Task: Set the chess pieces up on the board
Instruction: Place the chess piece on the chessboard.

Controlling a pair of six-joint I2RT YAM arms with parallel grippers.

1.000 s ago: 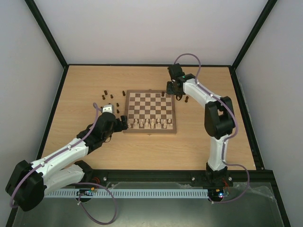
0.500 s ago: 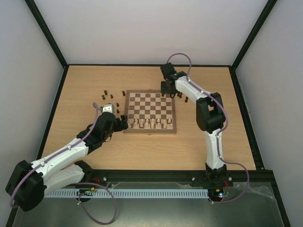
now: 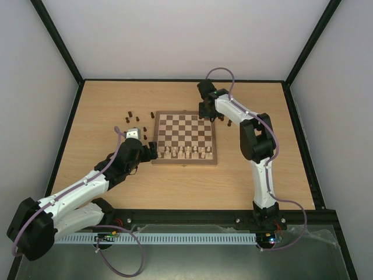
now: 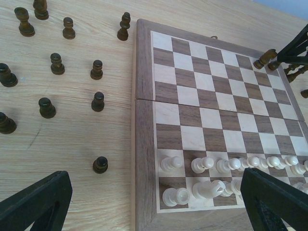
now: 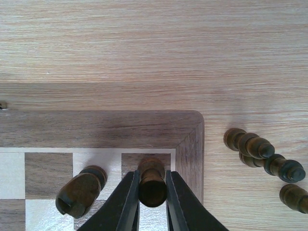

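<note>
Right wrist: my right gripper (image 5: 152, 177) pinches a dark piece (image 5: 152, 185) on a corner square of the board (image 5: 188, 139), just inside its frame. My left gripper (image 4: 154, 202) gapes wide at the opposite edge, beside loose chess pieces (image 4: 97, 101).

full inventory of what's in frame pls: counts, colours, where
board: one, light and dark brown checks, mid-table.
cream pieces: count unclear, pale, the board's two near rows.
loose dark pieces: at least eleven, dark brown, on the table left of the board.
far-corner dark pieces: three, dark brown, on the table just off the board's far right corner.
second dark piece: one, dark brown, light square next to that corner square.
gripped dark piece: one, dark brown, at the far right corner square.
table: one, light wood.
left gripper: black, open, by the board's near left corner.
right gripper: black, shut on the gripped dark piece.
</note>
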